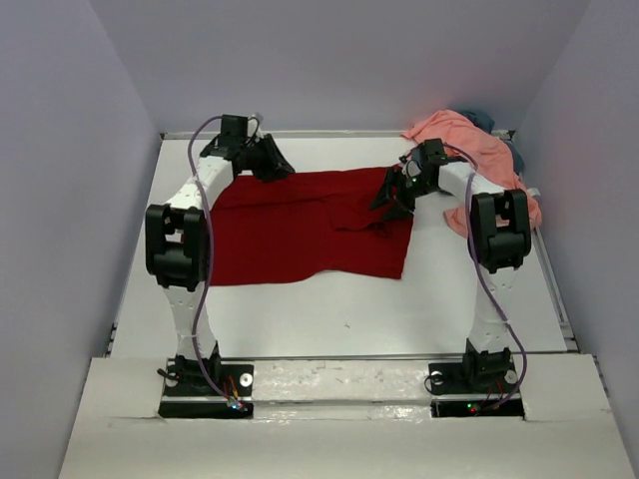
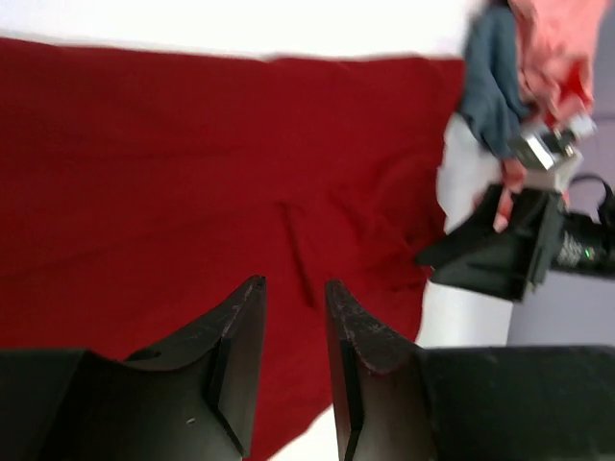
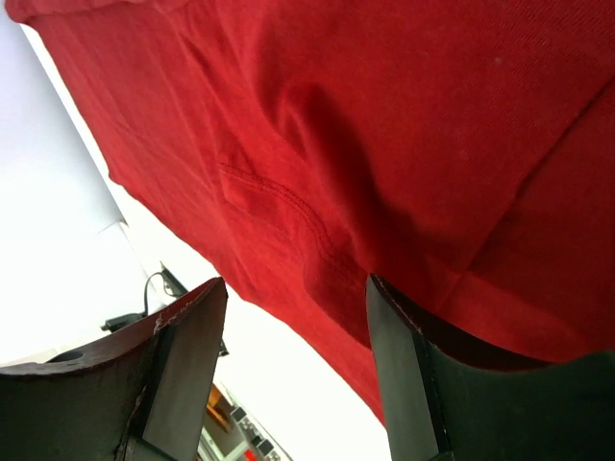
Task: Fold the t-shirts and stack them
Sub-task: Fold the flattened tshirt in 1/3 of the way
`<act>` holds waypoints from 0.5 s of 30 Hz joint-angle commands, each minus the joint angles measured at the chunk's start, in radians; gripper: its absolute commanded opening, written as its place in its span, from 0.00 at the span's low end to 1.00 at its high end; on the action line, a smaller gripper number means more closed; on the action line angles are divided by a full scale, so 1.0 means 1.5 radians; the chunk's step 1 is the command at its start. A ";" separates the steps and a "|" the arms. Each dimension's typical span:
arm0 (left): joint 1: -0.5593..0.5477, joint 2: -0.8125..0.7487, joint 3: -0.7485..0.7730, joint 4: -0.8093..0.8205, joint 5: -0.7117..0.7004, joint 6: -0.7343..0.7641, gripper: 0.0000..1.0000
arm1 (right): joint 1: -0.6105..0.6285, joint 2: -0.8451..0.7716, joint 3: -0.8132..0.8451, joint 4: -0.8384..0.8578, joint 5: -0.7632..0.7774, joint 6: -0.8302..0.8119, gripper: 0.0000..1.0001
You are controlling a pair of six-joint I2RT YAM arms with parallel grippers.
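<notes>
1. The left gripper point(image 2: 293, 355) has its jaws a little apart, with nothing between them. It hovers over the far left edge of the dark red t-shirt point(image 1: 300, 225).
2. The right gripper point(image 3: 293, 370) has its jaws spread wide. The red cloth fills the view beyond the gap, but I cannot tell if the fingers touch it.
3. The dark red t-shirt lies spread on the white table point(image 1: 339, 309), between the two arms, with some wrinkles near its right side.
4. To fold well, I think both grippers should pinch the far edge at matching points, lift together and carry it toward the near hem.
5. No container is visible. The salmon pink t-shirt point(image 1: 454, 135) and the slate blue-grey t-shirt point(image 2: 490, 77) lie heaped in the far right corner.
</notes>
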 commanded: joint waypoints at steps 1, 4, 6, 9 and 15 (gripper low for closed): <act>-0.040 -0.055 0.022 0.022 0.054 -0.024 0.40 | -0.008 -0.059 -0.018 0.055 -0.010 0.022 0.65; -0.062 -0.054 0.028 0.018 0.055 -0.028 0.40 | -0.008 -0.077 -0.043 0.066 0.003 0.030 0.65; -0.081 -0.050 0.021 0.019 0.060 -0.032 0.40 | -0.008 -0.089 -0.066 0.076 0.014 0.035 0.65; -0.114 -0.043 0.012 0.021 0.061 -0.033 0.40 | -0.008 -0.104 -0.090 0.081 0.027 0.040 0.65; -0.183 -0.019 -0.005 0.030 0.064 -0.042 0.40 | -0.020 -0.135 -0.135 0.080 0.054 0.047 0.65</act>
